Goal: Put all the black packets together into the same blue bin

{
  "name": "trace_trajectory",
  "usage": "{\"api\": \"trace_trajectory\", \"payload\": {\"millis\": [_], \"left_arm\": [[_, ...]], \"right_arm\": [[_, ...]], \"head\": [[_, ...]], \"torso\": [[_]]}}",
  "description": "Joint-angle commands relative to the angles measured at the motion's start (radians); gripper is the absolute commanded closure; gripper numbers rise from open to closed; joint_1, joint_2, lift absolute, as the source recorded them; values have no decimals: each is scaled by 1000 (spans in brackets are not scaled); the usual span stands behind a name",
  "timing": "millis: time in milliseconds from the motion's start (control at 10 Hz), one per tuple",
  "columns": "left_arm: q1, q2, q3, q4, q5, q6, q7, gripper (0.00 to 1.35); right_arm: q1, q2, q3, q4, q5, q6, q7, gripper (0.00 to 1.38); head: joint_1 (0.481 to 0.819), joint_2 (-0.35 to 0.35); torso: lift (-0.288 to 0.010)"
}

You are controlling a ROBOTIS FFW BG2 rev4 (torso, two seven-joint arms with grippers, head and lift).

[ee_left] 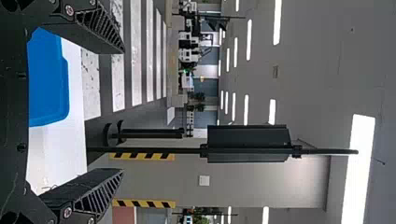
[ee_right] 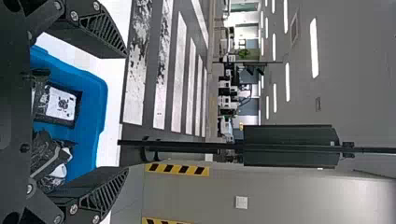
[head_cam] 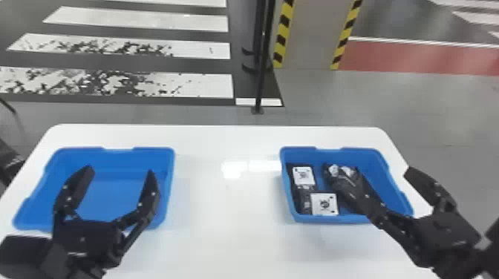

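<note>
Several creased, glossy black packets [head_cam: 306,193] lay in the round-cornered blue bin [head_cam: 334,219] at right, while the left hand [head_cam: 120,171] and right hand [head_cam: 370,170], ribbed fingers [ee_right: 103,192] spread wide, gripped nothing.

Head high, downward — wrists low, forward — table [head_cam: 230,241] shared.

The white worktop [head_cam: 230,241] looks smooth and glossy. The blue bin [head_cam: 115,189] near its left edge and the blue bin [head_cam: 371,163] near its right look like smooth plastic. Black packets [head_cam: 306,191] look like crinkled, shiny film, their white labels [head_cam: 303,176] like paper. Left pincer [head_cam: 119,171] and right pincer [head_cam: 368,168] look matt
</note>
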Motion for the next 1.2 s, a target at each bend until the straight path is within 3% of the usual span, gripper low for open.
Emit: {"api": "trace_trajectory", "payload": {"millis": [0, 1100], "left_arm": [[-2, 2, 0, 0, 0, -3, 0, 130], [-5, 2, 0, 5, 2, -5, 0, 130]], "right_arm": [[0, 0, 0, -1, 2, 6, 1, 165], [0, -1, 0, -1, 4, 6, 1, 171]], "head": [[695, -119], [695, -118]], "torso": [[-110], [-110]]}}
